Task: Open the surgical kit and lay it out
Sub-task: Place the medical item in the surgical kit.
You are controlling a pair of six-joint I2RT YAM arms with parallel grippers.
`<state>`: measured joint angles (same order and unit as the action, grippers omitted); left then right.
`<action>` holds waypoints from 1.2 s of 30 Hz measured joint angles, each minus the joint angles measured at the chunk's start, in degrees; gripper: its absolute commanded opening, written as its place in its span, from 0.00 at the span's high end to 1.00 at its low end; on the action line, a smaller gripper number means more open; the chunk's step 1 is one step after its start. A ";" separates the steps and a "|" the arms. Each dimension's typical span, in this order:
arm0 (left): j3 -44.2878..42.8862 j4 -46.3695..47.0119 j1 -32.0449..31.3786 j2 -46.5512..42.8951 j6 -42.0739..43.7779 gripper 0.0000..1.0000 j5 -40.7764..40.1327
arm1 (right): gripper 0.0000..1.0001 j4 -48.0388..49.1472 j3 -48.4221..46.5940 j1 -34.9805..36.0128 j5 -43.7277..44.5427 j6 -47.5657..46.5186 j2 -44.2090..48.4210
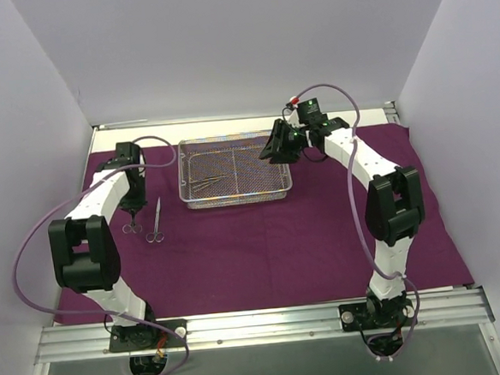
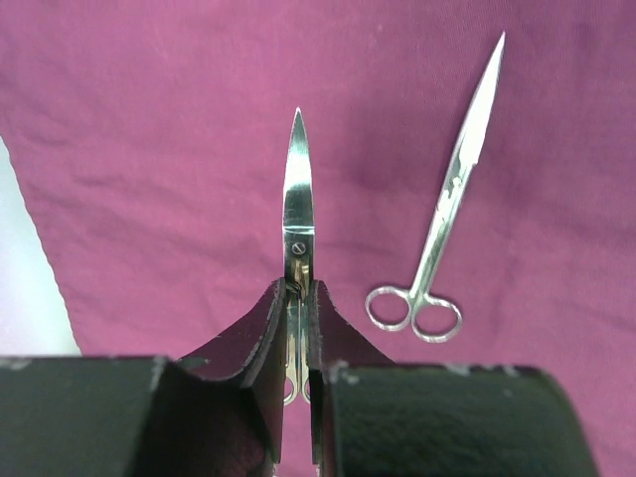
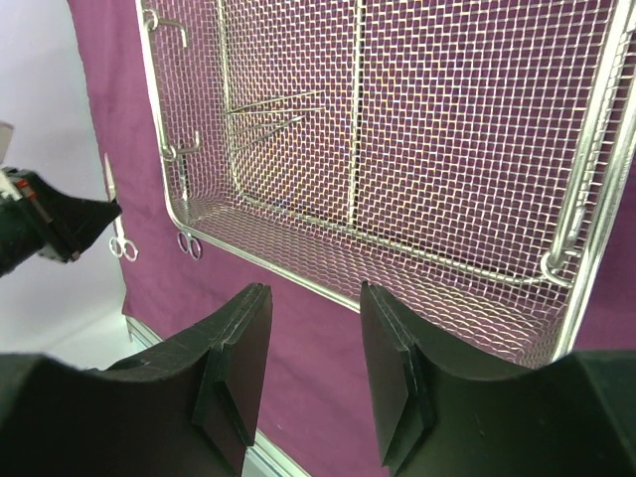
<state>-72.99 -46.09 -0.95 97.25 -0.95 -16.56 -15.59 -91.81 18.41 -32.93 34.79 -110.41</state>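
Currently left gripper [image 2: 296, 290] jaws pinch slim silver scissors [image 2: 298, 189]; dropped askew, they could strike neighbouring silver pair [image 2: 452, 214]; right gripper [image 3: 313, 298] jaws gape.

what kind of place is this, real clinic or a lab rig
Probably a robot test bench, not a clinic: left arm and right arm bolted to a rail, plain white walls, a cloth with tray and scissors.
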 measured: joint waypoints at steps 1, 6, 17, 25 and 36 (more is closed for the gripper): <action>0.13 0.59 -0.04 0.35 0.28 0.98 -0.24 | 0.59 0.00 0.00 -0.17 -0.09 -0.20 0.15; 1.90 2.99 -0.07 1.88 1.44 0.98 -1.88 | 0.59 0.00 0.00 -1.60 -0.63 -0.79 0.50; 5.75 6.36 -0.07 3.37 1.79 0.98 -2.71 | 0.59 -0.02 0.13 -2.73 -1.20 -1.49 0.50; 5.75 7.34 -0.07 6.86 1.68 0.98 -2.21 | 0.59 -0.02 0.13 -2.71 -1.44 -1.68 0.50; 5.75 7.69 -0.04 8.04 1.68 0.84 -2.10 | 0.59 -0.02 0.11 -2.69 -1.44 -1.68 0.50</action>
<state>-67.24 -38.39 -0.99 105.30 0.73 -18.65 -15.62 -91.70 15.73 -34.37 33.10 -109.91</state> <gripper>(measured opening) 0.167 0.412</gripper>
